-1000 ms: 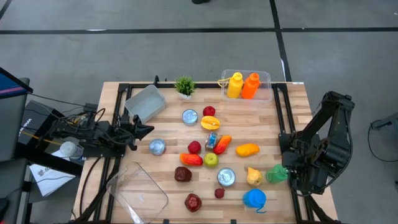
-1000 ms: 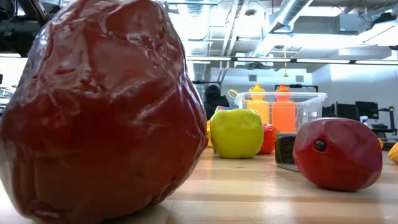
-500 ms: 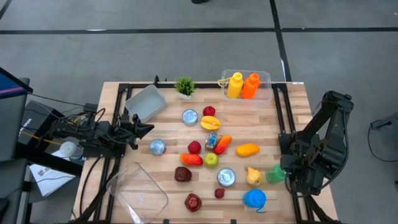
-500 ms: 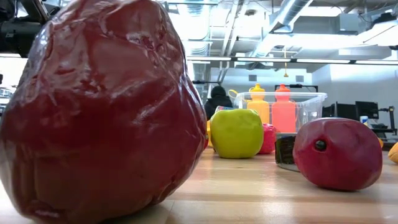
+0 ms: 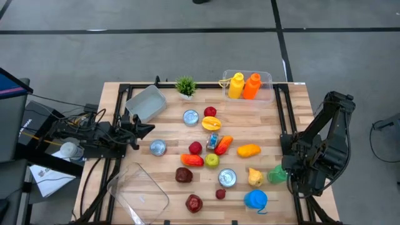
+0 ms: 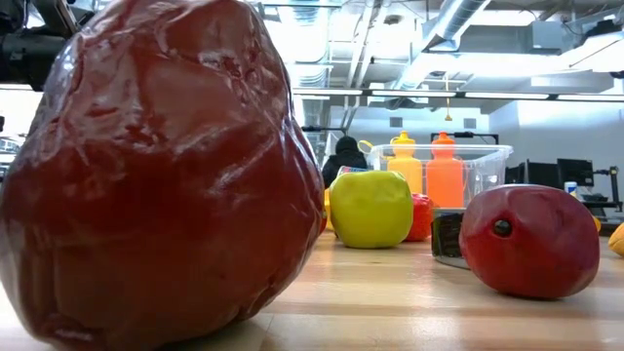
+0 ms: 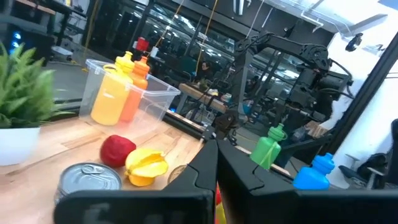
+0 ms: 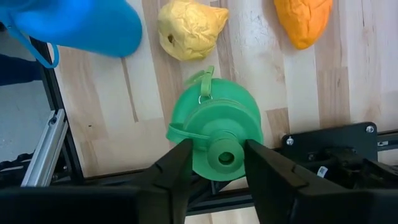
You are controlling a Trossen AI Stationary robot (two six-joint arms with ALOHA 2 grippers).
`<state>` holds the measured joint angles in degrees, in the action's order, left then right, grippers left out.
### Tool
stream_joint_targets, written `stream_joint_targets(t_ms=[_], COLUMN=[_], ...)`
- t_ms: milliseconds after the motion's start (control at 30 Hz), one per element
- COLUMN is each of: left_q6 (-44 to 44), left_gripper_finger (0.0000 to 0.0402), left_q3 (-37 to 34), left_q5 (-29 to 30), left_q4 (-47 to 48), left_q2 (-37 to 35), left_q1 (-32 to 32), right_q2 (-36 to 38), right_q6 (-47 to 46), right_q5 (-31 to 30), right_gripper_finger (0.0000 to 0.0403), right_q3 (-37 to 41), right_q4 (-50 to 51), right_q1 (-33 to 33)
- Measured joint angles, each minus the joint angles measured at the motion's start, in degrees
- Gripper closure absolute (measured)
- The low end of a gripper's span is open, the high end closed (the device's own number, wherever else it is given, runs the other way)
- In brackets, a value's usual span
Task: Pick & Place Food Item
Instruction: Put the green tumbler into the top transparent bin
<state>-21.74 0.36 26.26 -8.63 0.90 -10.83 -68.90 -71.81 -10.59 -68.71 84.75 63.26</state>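
Several food items lie across the wooden table: a yellow pear, an orange mango, a green apple and dark red fruits. A green bottle stands at the table's right edge. My right gripper is open above it, pointing down, one finger on either side of the bottle's cap without touching. My left gripper is shut and empty at the table's left edge, pointing toward the middle; it also shows in the left wrist view.
A blue bottle stands near the green one. A clear bin with yellow and orange bottles stands at the far edge, next to a small plant and a grey bin. An empty clear bin is at the near left. Tins lie among the food.
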Motion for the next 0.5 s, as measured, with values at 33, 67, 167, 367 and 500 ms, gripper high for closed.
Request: stream_joint_targets(t_ms=[33,67,167,367,500], left_q6=[0.6,1.0,2.9,3.5,3.5], left_gripper_finger=[0.0402,0.0402,0.0402,0.0402,0.0402], left_q3=[0.0,0.0,0.0,0.0,0.0], left_q5=[0.3,0.4,0.5,0.5,0.5], left_q4=[0.1,0.1,0.1,0.1,0.1], left_q2=[0.0,0.0,0.0,0.0,0.0], left_q1=[0.0,0.0,0.0,0.0,0.0], right_q2=[0.0,0.0,0.1,0.1,0.1], right_q6=[-0.1,-0.1,-0.2,-0.2,-0.1], right_q5=[0.0,0.0,0.0,-0.3,-2.3], right_gripper_finger=[0.0271,0.0271,0.0259,0.0217,0.0204], right_q3=[0.0,0.0,0.0,0.0,0.0], right_q4=[0.0,0.0,-0.5,-1.3,-1.3], right_q1=[0.0,0.0,0.0,-0.1,-1.4])
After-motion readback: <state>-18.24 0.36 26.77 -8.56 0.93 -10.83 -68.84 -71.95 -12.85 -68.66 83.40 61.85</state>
